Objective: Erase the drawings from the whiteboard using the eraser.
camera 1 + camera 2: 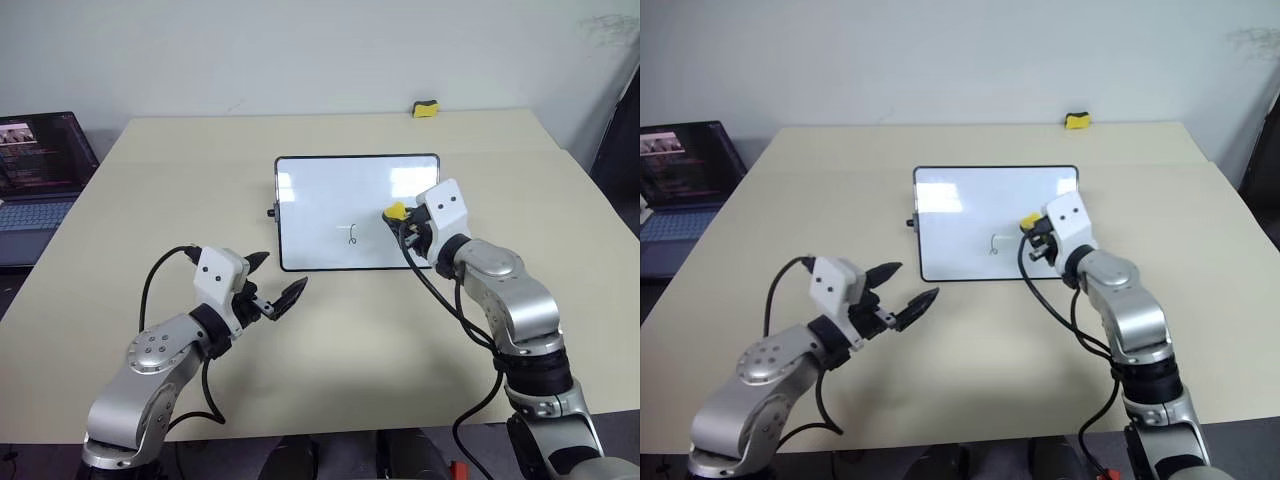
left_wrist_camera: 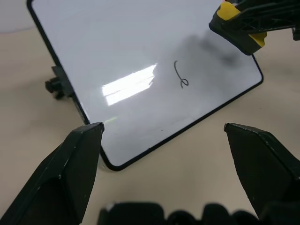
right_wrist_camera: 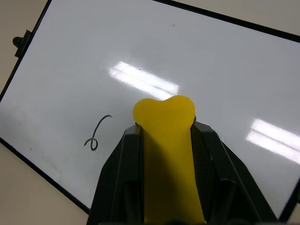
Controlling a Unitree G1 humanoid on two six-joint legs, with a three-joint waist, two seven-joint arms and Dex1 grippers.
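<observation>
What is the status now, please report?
Right gripper shut on eraser, over whiteboard. Left gripper open, empty, near board's front corner. One drawing left. Nothing in the way.

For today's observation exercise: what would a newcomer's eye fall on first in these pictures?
The glossy whiteboard in the middle of the beige table, with one small loop-shaped mark left on it. Next, the bright yellow eraser clamped in the right pincer above the board, beside that mark. The left pincer stands wide open near the board's front corner.
</observation>
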